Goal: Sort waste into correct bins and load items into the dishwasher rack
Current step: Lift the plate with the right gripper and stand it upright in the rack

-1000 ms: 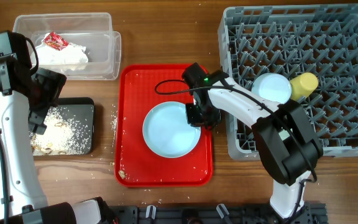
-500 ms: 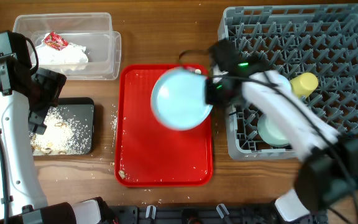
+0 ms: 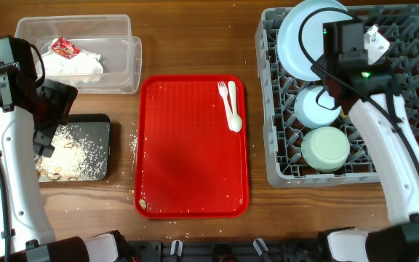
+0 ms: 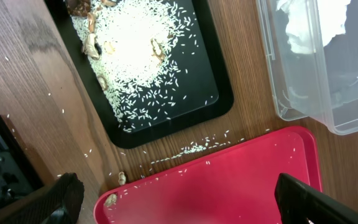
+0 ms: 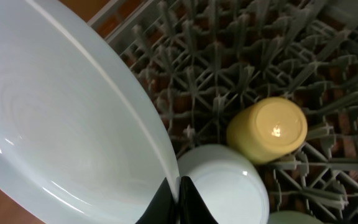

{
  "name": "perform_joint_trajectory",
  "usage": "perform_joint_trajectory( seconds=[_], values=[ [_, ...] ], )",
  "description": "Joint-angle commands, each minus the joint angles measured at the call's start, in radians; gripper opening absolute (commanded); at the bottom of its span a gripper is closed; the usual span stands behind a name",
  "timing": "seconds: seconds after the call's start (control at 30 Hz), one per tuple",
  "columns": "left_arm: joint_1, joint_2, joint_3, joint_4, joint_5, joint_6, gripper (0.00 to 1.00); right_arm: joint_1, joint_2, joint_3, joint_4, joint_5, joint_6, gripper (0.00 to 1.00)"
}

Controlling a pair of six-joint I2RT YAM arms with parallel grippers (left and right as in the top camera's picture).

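Overhead, the right hand (image 3: 338, 38) holds the light-blue plate (image 3: 304, 33) over the far-left corner of the dishwasher rack (image 3: 413, 109). The right wrist view shows its fingers pinched together on the plate's rim, with the plate tilted on edge. That tilt looks deliberate: a plate stood between the upright pegs takes less room than one laid flat. Whether its lower edge touches the pegs yet, I cannot tell.

Inside the rack, just nearer than the plate, sit the light-blue bowl (image 3: 315, 105) and the pale-green bowl (image 3: 326, 148). Both appear upside down, as does the yellow cup (image 5: 267, 129) beside the blue bowl.

The white fork (image 3: 223, 91) and spoon (image 3: 233, 110) lie on the red tray (image 3: 166, 182) just left of the rack, probably the last items to load. Farther left of the rack, the clear tub (image 3: 122, 73) holds the napkins (image 3: 75, 64) and the wrapper (image 3: 64, 48), and the black tray (image 3: 100, 124) carries the crumbs (image 3: 71, 149). The left hand (image 4: 176, 186) hovers there, fingers wide apart, holding nothing.
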Motion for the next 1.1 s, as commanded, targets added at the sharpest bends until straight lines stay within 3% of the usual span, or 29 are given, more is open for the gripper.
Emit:
perform_joint_trajectory(
  seconds=[0.0, 0.27, 0.57, 0.63, 0.7, 0.8, 0.83, 0.93, 1.0, 1.07],
  values=[
    [0.006, -0.008, 0.010, 0.000, -0.002, -0.002, 1.00, 0.005, 0.094, 0.000, 0.058, 0.109, 0.074, 0.04],
    [0.006, -0.008, 0.010, 0.000, -0.002, -0.002, 1.00, 0.072, 0.249, 0.000, 0.208, 0.111, 0.043, 0.04],
    [0.006, -0.008, 0.010, 0.000, -0.002, -0.002, 1.00, 0.143, 0.247, 0.015, 0.225, 0.083, -0.045, 0.08],
    [0.006, -0.008, 0.010, 0.000, -0.002, -0.002, 1.00, 0.159, 0.218, 0.033, 0.226, 0.014, -0.095, 0.16],
    [0.006, -0.008, 0.010, 0.000, -0.002, -0.002, 1.00, 0.171, 0.160, 0.060, 0.225, -0.106, -0.156, 0.44],
    [0.006, -0.008, 0.010, 0.000, -0.002, -0.002, 1.00, 0.172, 0.064, 0.075, 0.229, -0.296, -0.229, 0.71],
    [0.006, -0.008, 0.010, 0.000, -0.002, -0.002, 1.00, 0.172, 0.035, 0.075, 0.230, -0.351, -0.252, 0.77],
    [0.006, -0.008, 0.010, 0.000, -0.002, -0.002, 1.00, 0.172, -0.043, 0.075, 0.228, -0.562, -0.357, 0.81],
    [0.006, -0.008, 0.010, 0.000, -0.002, -0.002, 1.00, 0.176, -0.061, 0.075, 0.208, -0.745, -0.429, 0.91],
    [0.006, -0.008, 0.010, 0.000, -0.002, -0.002, 1.00, 0.195, -0.045, 0.066, 0.169, -0.750, -0.431, 0.95]
  ],
)
